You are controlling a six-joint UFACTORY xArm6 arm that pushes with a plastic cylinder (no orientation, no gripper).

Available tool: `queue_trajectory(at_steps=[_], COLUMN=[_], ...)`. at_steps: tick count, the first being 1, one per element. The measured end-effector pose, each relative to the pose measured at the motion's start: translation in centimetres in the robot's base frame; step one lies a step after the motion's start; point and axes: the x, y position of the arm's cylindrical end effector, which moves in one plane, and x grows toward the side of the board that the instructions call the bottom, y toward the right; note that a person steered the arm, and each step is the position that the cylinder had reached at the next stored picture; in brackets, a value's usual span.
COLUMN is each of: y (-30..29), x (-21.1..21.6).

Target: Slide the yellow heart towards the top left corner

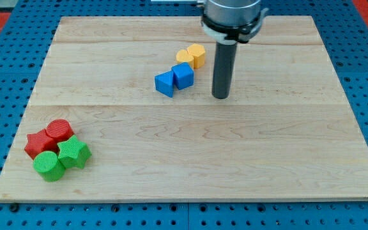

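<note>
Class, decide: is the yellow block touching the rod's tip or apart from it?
Apart. My tip stands on bare board to the view's right of the blue blocks, below the yellow block.

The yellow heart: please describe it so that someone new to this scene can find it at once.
On the wooden board, look near the top centre, just left of my tip. A short diagonal row holds four blocks; the yellow heart touches the yellow hexagon and lies above the two blue blocks.

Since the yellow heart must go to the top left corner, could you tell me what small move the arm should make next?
Probably shift my tip up toward the view's top, still to the right of the yellow heart. My tip now stands lower right of it, level with the blue blocks, so a leftward push from here would likely hit those.
</note>
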Motion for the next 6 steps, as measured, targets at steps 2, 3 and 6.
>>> queue_trajectory(at_steps=[2,3,6], y=[-9.5,-13.4,-24.5], x=[-8.9,-10.8,-16.2])
